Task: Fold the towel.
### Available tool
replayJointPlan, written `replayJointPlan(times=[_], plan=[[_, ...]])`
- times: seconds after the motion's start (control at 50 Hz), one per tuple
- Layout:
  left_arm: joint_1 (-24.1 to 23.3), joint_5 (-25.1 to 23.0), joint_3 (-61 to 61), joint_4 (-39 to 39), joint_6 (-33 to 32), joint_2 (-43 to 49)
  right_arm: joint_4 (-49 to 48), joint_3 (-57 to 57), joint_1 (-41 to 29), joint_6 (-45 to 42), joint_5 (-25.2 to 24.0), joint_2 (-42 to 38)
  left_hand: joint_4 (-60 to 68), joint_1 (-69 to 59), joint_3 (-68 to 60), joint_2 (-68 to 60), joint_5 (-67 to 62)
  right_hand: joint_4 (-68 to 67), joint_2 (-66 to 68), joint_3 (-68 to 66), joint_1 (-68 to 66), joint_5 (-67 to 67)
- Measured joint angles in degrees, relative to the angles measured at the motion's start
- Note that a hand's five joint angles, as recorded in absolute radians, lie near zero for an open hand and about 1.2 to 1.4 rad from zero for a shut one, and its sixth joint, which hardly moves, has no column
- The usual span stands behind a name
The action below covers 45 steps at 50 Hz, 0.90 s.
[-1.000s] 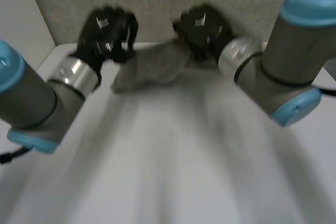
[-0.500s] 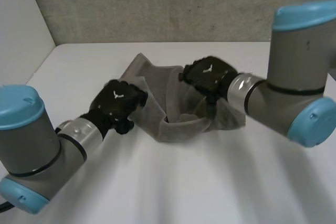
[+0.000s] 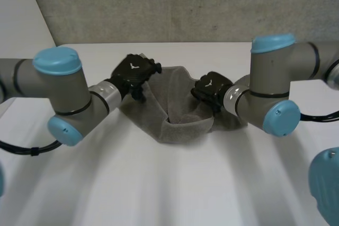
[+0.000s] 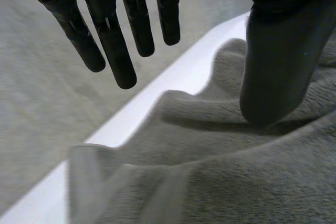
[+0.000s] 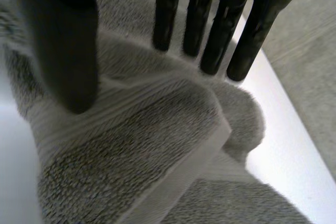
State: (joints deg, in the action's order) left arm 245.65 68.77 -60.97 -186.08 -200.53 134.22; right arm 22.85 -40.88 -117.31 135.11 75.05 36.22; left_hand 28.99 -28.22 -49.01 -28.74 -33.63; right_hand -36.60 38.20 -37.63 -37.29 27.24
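Laid the towel down rumpled on the table, no longer aloft as a second ago. Released with right hand, fingers straight over its right side; farther left, with left hand, fingers straight too. Probably needs regrasping to fold.

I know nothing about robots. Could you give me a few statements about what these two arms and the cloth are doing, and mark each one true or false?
1. The grey towel lies bunched on the white table, between the two hands. True.
2. The left hand has its fingers curled tight round the towel. False: its fingers are straight and spread.
3. The right hand is over the towel with its fingers straight. True.
4. The towel is folded into a neat flat square. False: it is rumpled, with loose folds and a raised edge.
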Motion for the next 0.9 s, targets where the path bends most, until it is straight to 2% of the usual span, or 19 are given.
replayJointPlan(times=[0.04,0.08,0.12,0.22,0.36,0.46,0.6,0.9], plan=[[0.05,-2.06,3.4,2.53,-0.06,2.62,-0.16,0.31,0.01,-0.14,0.01,-0.95,0.0,0.02,1.58,0.0,1.54,-12.54,12.89,-11.6,-12.72,12.15],[0.07,-4.72,7.18,5.72,-0.19,5.55,-0.13,0.26,0.04,0.25,-0.03,-1.42,0.0,0.02,3.58,0.0,3.41,-32.88,32.35,-31.8,-32.36,32.04],[0.08,-6.92,10.22,8.48,-0.36,7.88,-0.07,-0.5,0.22,1.28,-0.16,-0.63,0.0,0.01,5.39,0.0,4.76,-39.31,37.62,-38.49,-39.15,39.63],[0.09,-9.58,14.61,12.69,-0.95,11.06,0.02,-5.75,1.65,4.03,-0.68,5.14,0.0,-0.13,9.25,0.0,4.82,-39.6,37.62,-38.75,-39.16,39.85],[0.1,-10.03,16.64,14.96,-2.29,12.24,-0.24,-20.0,3.95,3.68,-1.06,16.81,0.51,-1.02,13.64,-0.32,3.88,-39.6,37.62,-38.75,-39.16,39.85],[0.09,-9.7,16.75,15.15,-3.61,12.24,-0.08,-33.61,6.66,-3.7,-0.23,24.37,2.1,-3.26,15.28,-2.3,1.9,-39.6,37.62,-38.75,-39.17,39.85],[0.09,-9.21,16.44,15.2,-5.12,12.59,0.07,-45.89,10.59,-13.48,0.16,29.88,3.12,-4.12,15.27,-3.72,0.88,-39.6,37.62,-38.75,-39.55,39.86],[0.01,-7.73,17.98,16.22,-7.55,14.53,-0.08,-48.04,13.67,-15.7,-0.42,31.36,8.09,-8.86,11.94,-8.37,-3.51,-39.6,37.62,-38.76,-39.55,39.86]])
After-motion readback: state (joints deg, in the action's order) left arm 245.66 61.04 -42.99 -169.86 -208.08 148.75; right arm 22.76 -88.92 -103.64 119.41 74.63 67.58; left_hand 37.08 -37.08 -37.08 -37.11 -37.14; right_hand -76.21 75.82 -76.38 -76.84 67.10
